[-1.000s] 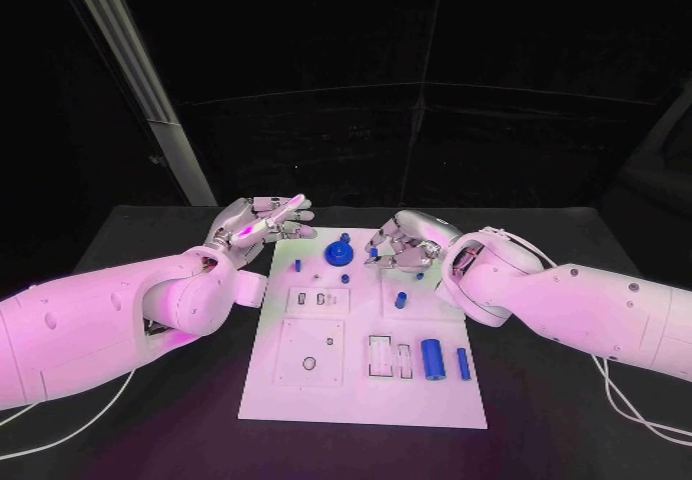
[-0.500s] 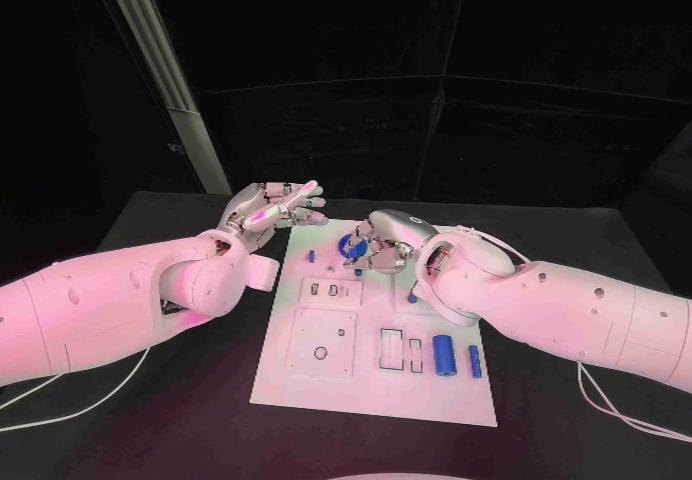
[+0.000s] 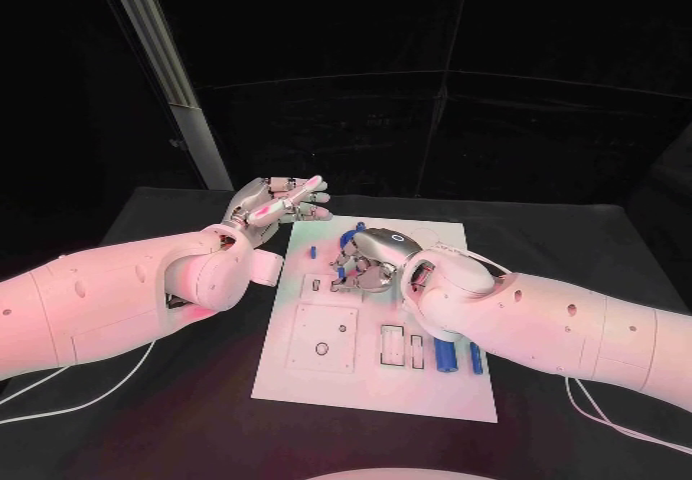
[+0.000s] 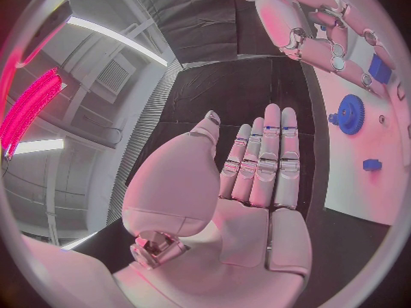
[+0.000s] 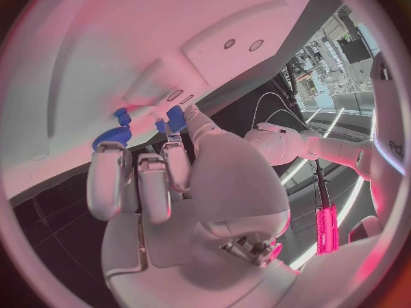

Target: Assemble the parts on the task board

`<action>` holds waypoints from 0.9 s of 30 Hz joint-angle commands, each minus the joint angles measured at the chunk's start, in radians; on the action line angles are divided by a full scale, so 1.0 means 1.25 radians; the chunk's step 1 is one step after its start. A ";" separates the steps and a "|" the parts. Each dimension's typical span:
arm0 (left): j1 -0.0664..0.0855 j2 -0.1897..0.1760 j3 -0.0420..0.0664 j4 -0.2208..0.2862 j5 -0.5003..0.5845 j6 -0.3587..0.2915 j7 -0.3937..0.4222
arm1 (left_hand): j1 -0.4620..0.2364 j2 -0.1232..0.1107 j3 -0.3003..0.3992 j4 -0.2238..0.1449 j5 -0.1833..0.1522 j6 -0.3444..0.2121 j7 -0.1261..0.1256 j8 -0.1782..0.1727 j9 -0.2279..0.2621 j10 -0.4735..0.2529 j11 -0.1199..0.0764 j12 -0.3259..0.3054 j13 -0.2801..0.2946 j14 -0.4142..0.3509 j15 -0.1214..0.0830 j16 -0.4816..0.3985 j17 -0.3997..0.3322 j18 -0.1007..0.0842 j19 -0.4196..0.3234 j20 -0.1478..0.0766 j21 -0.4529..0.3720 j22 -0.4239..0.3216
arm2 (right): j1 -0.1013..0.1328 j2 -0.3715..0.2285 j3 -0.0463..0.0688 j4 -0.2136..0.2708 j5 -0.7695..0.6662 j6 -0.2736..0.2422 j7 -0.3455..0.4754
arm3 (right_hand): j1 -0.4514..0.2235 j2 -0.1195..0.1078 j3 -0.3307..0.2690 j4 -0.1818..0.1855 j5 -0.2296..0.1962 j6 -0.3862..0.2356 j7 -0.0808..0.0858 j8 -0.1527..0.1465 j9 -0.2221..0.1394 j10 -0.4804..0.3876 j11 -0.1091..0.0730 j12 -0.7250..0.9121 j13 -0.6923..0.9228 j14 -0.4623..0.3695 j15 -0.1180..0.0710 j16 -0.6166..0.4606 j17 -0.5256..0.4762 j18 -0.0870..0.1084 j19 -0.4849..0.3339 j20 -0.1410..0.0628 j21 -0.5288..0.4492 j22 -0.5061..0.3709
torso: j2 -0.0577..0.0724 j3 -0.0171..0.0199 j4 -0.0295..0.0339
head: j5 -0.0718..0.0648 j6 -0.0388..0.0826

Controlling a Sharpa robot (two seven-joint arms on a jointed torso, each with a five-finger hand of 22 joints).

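- Task board [image 3: 378,380] lies mid surface [image 3: 577,240], w/ blue parts: gear [image 4: 349,113] at far end, two cylinders [image 3: 459,355] nr right edge.
- Right hand [image 3: 369,262] sits over board's far half, fingers curled down by gear; a small blue piece [image 5: 175,118] at fingertips, can't tell if gripped.
- Left hand [image 3: 274,208] hovers off board's far-left corner, palm flat, fingers straight and together, holding nothing.
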 commanded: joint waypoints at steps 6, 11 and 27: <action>0.002 0.002 0.001 0.000 -0.003 0.010 0.003 | -0.001 0.008 0.000 -0.004 0.002 0.000 -0.001 -0.004 0.000 -0.001 -0.003 -0.003 0.000 0.000 0.005 -0.005 0.001 0.006 0.005 0.000 -0.004 -0.001 | -0.005 0.009 -0.001 -0.009 -0.036 0.025 -0.010 | 0.005 0.004 0.005 0.000 0.005 0.026 -0.018 0.004 0.001 -0.003 -0.001 -0.005 -0.018 0.073 -0.004 -0.003 0.167 -0.010 -0.001 -0.004 -0.002 0.000 | 0.000 0.0000 0.0002 | 0.001 -0.004; 0.002 0.003 0.001 -0.001 -0.003 0.010 0.003 | -0.001 0.008 0.000 -0.004 0.002 0.000 -0.001 -0.004 0.000 -0.001 -0.003 -0.003 0.000 0.000 0.005 -0.005 0.001 0.006 0.005 0.000 -0.004 -0.001 | -0.007 0.013 -0.001 -0.014 -0.038 0.031 -0.009 | 0.005 0.004 0.005 0.000 0.005 0.026 -0.018 0.004 0.001 -0.003 -0.001 -0.005 -0.018 0.073 -0.004 -0.003 0.167 -0.011 -0.001 -0.004 -0.002 0.000 | 0.000 0.0000 0.0008 | 0.000 -0.005; 0.002 0.004 0.001 -0.003 -0.003 0.012 0.001 | -0.001 0.008 0.000 -0.004 0.002 0.000 -0.001 -0.004 0.000 -0.001 -0.003 -0.003 0.000 0.000 0.005 -0.005 0.001 0.006 0.005 0.000 -0.004 -0.001 | -0.017 0.017 -0.001 -0.028 -0.045 0.031 -0.004 | 0.004 0.003 0.005 -0.001 0.005 0.027 -0.018 0.004 0.001 -0.003 -0.001 -0.005 -0.018 0.073 -0.004 -0.003 0.167 -0.010 -0.001 -0.004 -0.002 0.000 | 0.000 0.0005 0.0001 | 0.002 -0.012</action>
